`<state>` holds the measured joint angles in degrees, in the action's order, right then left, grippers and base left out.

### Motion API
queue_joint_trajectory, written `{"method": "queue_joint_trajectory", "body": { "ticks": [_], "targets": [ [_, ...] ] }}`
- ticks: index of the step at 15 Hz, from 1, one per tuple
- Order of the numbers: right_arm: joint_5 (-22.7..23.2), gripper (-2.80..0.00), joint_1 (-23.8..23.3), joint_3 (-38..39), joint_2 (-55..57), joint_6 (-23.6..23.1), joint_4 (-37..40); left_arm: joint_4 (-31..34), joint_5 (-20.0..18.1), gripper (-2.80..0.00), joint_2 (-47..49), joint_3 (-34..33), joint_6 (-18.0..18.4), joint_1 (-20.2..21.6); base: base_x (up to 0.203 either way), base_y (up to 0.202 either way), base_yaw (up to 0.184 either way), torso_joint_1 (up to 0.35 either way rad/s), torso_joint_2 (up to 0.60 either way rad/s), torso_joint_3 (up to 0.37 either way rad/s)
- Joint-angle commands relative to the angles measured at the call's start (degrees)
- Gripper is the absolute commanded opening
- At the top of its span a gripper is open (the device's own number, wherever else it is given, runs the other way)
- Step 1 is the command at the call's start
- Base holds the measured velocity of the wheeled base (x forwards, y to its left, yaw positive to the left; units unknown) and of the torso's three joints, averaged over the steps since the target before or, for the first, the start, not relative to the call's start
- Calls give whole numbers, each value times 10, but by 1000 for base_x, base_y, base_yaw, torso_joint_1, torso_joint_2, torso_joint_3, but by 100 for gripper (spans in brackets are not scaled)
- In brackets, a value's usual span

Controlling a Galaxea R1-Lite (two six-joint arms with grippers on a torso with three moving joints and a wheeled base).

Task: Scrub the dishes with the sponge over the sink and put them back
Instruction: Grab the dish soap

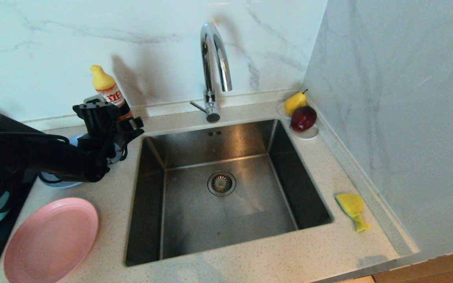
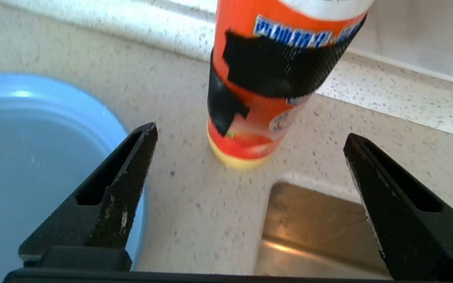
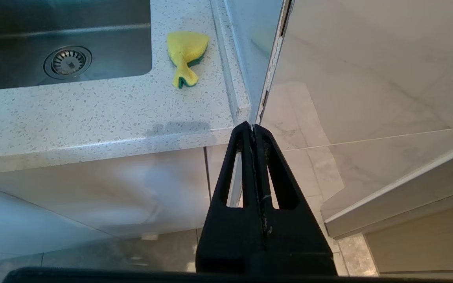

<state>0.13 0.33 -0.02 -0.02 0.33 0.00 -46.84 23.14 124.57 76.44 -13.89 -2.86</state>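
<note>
Head view shows a speckled pale table (image 1: 328,165) under marble walls. The steel sink (image 1: 226,192) is empty. At 8 o'clock lies the pink plate (image 1: 51,239); at 4 o'clock, the sponge (image 1: 353,210). A white saucer (image 1: 307,135) at 1 o'clock holds a pear (image 1: 295,102) and an apple (image 1: 303,118). The left end effector (image 2: 250,145) stands wide above the blue plate (image 2: 34,157), near an orange bottle (image 2: 266,78) with Chinese writing. The right end effector (image 3: 255,127) is closed, empty, off the table.

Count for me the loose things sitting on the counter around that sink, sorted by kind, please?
Plates: 2, a matte pink round plate and a matte blue round plate
Saucers: 1, small white saucer
Fruit: 2, yellow pear and dark red apple
Sponges: 1, bent yellow-green sponge
Bottles: 1, orange yellow-capped bottle
Total: 7
</note>
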Motion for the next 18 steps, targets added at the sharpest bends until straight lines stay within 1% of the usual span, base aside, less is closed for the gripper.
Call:
{"method": "queue_joint_trajectory", "body": {
  "ticks": [1,5,9,12,18],
  "targets": [
    [0,-280,0,0,0,0,0,-16,1,0,17,15,8,1,0,0,0,0,0,0],
    [0,-280,0,0,0,0,0,-61,1,0,51,31,56,1,0,0,0,0,0,0],
    [0,-280,0,0,0,0,0,-62,-2,0,71,60,61,2,0,0,0,0,0,0],
    [0,-280,0,0,0,0,0,-62,-4,0,87,88,86,2,0,0,0,0,0,0],
    [0,-280,0,0,0,0,0,-62,-5,0,107,112,89,2,0,0,0,0,0,0]
  ]
}}
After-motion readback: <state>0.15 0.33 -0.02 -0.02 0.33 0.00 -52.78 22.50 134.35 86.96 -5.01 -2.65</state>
